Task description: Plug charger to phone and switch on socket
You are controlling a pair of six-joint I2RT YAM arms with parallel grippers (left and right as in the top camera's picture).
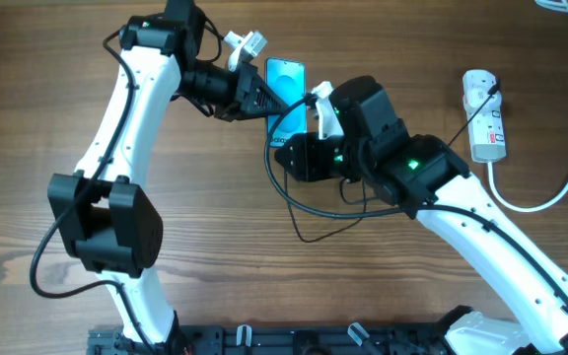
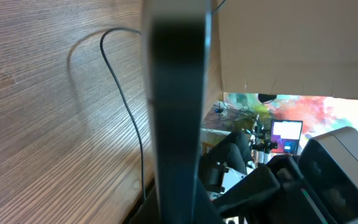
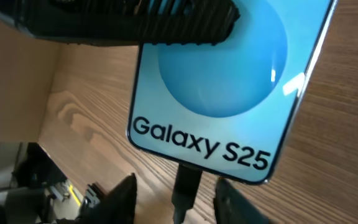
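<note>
The phone (image 1: 286, 79) is held tilted above the table at the back centre, cyan screen up, and my left gripper (image 1: 262, 99) is shut on it from the left. Seen from the left wrist, the phone (image 2: 176, 93) is a dark edge-on bar. The right wrist view shows the phone (image 3: 222, 81) with "Galaxy S25" on it and the charger's black connector (image 3: 187, 182) seated in its bottom edge. My right gripper (image 3: 176, 186) is open, its fingers (image 3: 124, 198) on either side of the connector and apart from it. The socket (image 1: 483, 113) lies at the right with the black plug (image 1: 494, 91) in it.
The thin black charger cable (image 1: 304, 212) loops over the wooden table (image 1: 215, 256) below the right gripper and also shows as a curve (image 2: 126, 106) in the left wrist view. A white cord (image 1: 550, 197) trails from the socket to the right edge.
</note>
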